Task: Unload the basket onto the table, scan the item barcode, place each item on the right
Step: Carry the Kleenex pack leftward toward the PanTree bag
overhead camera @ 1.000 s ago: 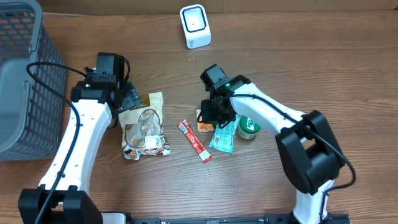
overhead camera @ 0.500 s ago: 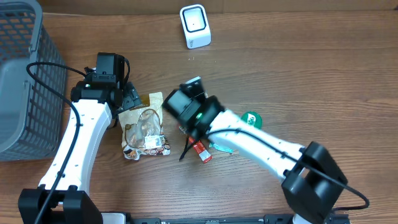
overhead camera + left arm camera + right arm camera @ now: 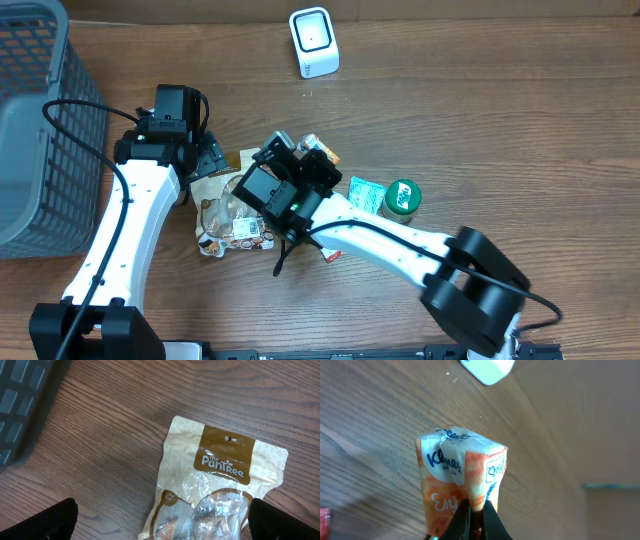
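- One tissue pack (image 3: 462, 472) is held above the counter's (image 3: 520, 110) middle, its lower edge clamped in the right tool (image 3: 476, 516).
- It is judged soft, light, crushable; an edge pinch suits.
- The left tool (image 3: 205, 157) is spread apart.

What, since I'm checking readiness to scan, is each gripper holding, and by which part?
The right gripper pinches the orange Kleenex pack by the edge of one end. The left gripper is open, holding nothing, above the PanTree bag.
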Motion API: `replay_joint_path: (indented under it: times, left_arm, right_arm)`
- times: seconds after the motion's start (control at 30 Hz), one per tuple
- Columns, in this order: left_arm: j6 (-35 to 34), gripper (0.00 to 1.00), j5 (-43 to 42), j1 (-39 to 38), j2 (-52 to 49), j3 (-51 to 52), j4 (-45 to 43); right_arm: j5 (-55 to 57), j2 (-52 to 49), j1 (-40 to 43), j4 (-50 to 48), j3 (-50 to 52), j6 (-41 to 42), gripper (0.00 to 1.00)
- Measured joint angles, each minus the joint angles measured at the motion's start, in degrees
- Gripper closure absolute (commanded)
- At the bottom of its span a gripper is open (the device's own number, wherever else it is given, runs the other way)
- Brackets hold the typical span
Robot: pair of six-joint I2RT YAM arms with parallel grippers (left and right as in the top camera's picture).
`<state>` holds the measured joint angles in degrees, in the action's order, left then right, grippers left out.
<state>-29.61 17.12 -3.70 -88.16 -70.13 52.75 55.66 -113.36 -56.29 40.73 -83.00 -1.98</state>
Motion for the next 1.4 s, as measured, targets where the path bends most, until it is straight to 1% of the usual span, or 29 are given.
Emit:
replay_joint_path:
  times: [0.17, 0.4, 0.6, 1.4]
  left_arm:
    - [0.0, 0.00, 0.0, 0.0, 0.0, 0.0, 0.0]
    - [0.0, 0.00, 0.0, 0.0, 0.0, 0.0, 0.0]
    - [0.0, 0.00, 0.0, 0.0, 0.0, 0.0, 0.0]
    - [0.0, 0.00, 0.0, 0.0, 0.0, 0.0, 0.0]
  right_arm:
    - [1.6, -3.5, 0.0, -0.9, 0.0, -6.7, 0.96]
    - [2.3, -6.4, -0.6, -1.1, 0.0, -9.7, 0.96]
    - [2.4, -8.7, -1.1, -1.1, 0.0, -10.4, 0.96]
    - [1.8, -9.0, -1.1, 1.4, 1.8, -8.2, 0.96]
